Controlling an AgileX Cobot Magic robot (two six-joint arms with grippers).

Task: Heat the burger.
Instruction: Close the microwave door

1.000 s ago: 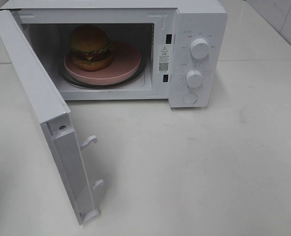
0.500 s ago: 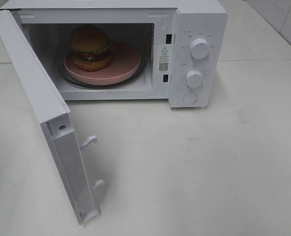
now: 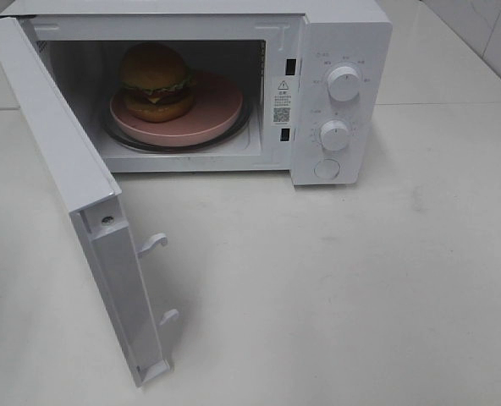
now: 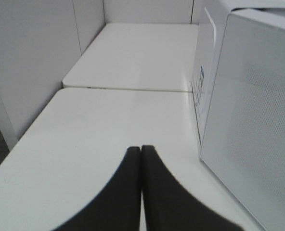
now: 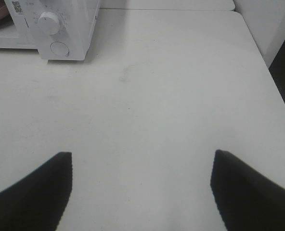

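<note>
White on white out here, and nothing has shifted over the last second. The microwave (image 3: 344,34) sits at 12 o'clock in the high view with its door (image 3: 56,144) swung out toward 7 o'clock. The burger (image 3: 155,82) sits inside on the pink plate (image 3: 221,108), toward the plate's 9 o'clock side.

I judge this a pause. Loading looks done, with the door still to close and a knob (image 3: 344,83) to turn.

My left gripper (image 4: 141,153) has its jaws pressed together, holding nothing, just outside the door's outer face, so the door stands between it and the burger. My right gripper (image 5: 141,155) is spread wide and empty over bare table (image 5: 157,96), with the control panel well ahead. Neither wrist view shows the burger.
</note>
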